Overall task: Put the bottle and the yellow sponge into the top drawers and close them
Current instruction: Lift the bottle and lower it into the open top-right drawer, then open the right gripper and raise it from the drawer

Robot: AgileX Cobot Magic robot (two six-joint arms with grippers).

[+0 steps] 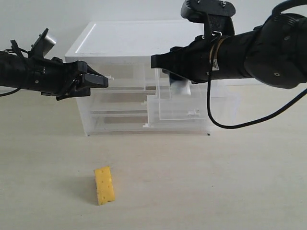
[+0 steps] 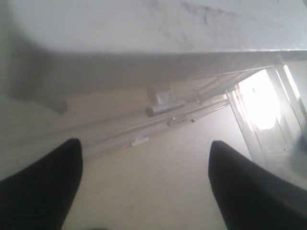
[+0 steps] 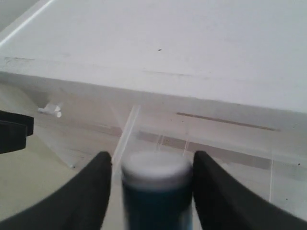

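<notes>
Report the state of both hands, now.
Left hand: open, empty.
Right hand: bottle between its fingers; whether it grips the bottle cannot be told.

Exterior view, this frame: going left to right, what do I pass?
left arm → yellow sponge → bottle → hanging loop of the black cable. The cabinet and the right arm span too much of the picture to place in the order.

Left end effector (image 2: 144,143) agape, right end effector (image 3: 151,153) level
</notes>
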